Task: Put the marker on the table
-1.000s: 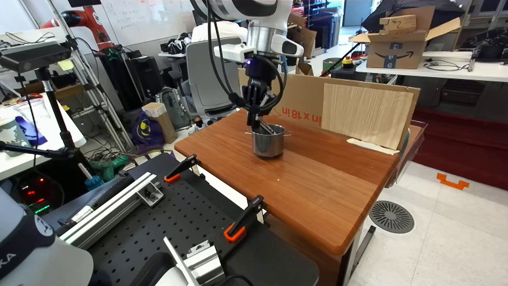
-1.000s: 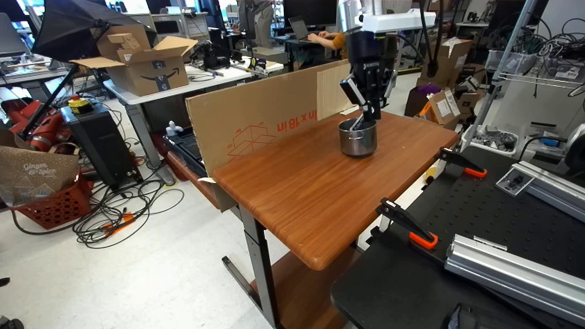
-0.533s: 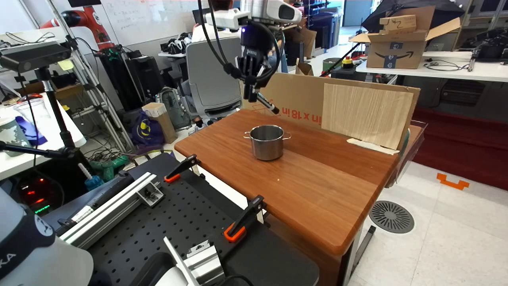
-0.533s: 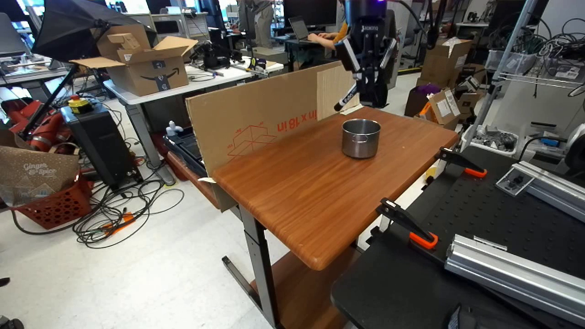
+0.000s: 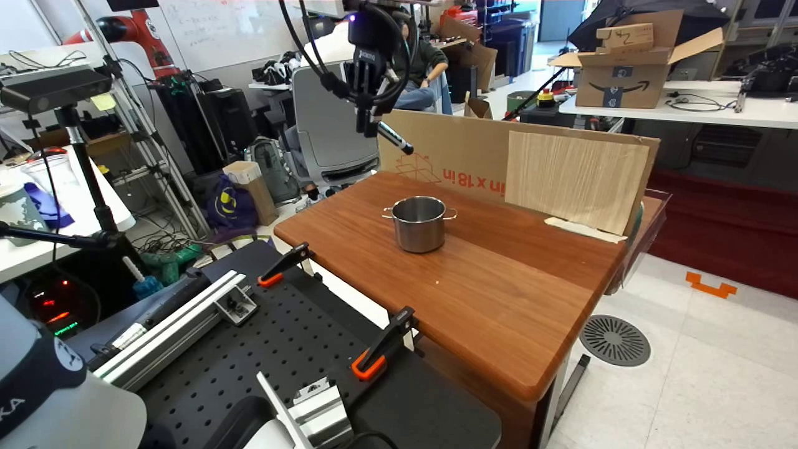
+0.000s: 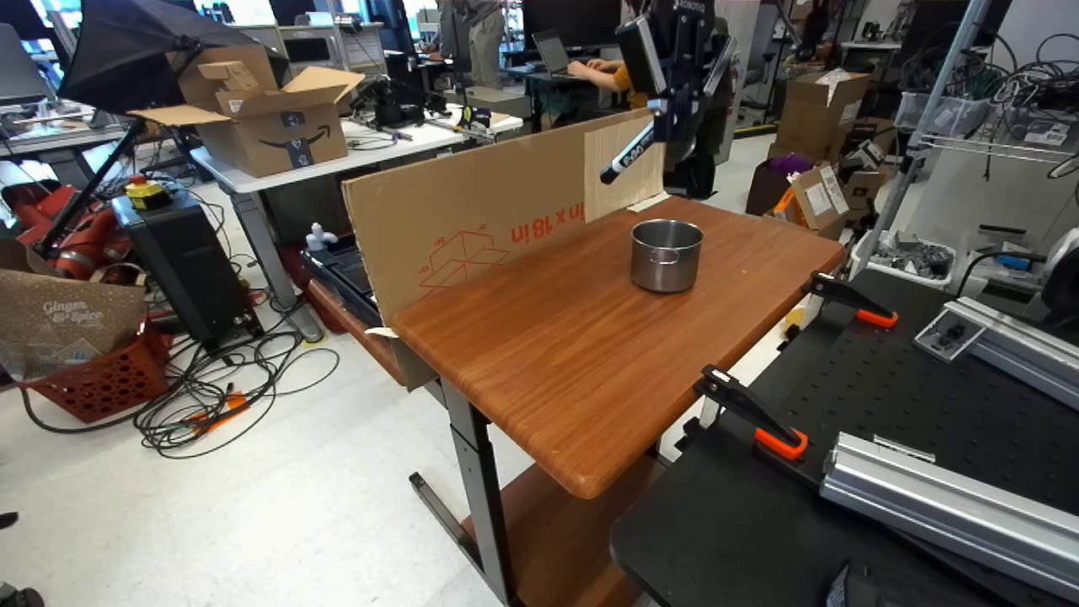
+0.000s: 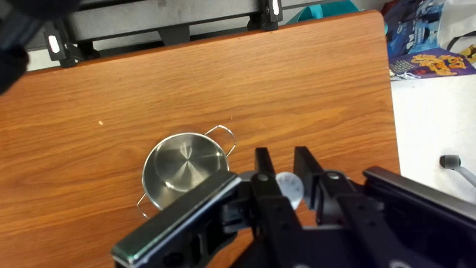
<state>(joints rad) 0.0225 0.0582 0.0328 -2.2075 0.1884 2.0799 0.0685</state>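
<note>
Surface: tabletop point(image 5: 499, 299) of smooth reddish-brown wood, corners rounded, grain plain in the wrist view. Along one long side stands a cardboard panel point(image 5: 464, 138) with red print; a pale plywood board point(image 5: 576, 178) sits against its face. Just beside the opposite long side is a black perforated bench point(image 5: 299, 337).

Room: grey chair point(image 5: 333, 121) beyond the tabletop; whiteboard point(image 5: 243, 34) with faint writing; white desk point(image 5: 760, 116) bearing an open cardboard box point(image 5: 620, 84); round vent point(image 5: 615, 340) set in the pale floor point(image 5: 717, 386). In an exterior view, a red basket point(image 6: 110, 379) stands on the floor, well apart from the tabletop.

Counts:
- 1 pot point(image 5: 419, 231), steel, upright on the tabletop; 2 wire handles point(image 7: 218, 126), one on either side.
- 2 clamps point(image 5: 388, 340), black and orange, on the bench edge facing the tabletop.
- 1 cardboard panel, 1 plywood board.
- 1 marker point(image 6: 630, 153), 1 pincer point(image 7: 283, 154) with 2 black fingers point(image 7: 264, 163).

The pincer is narrowed, gripping the marker between the fingers. In both exterior views the marker is up in the air, above the tabletop's level and apart from the pot, slanting with its dark end lowest. Wrist view is blurred near the fingers; the pale round end between them is probably the marker's.
</note>
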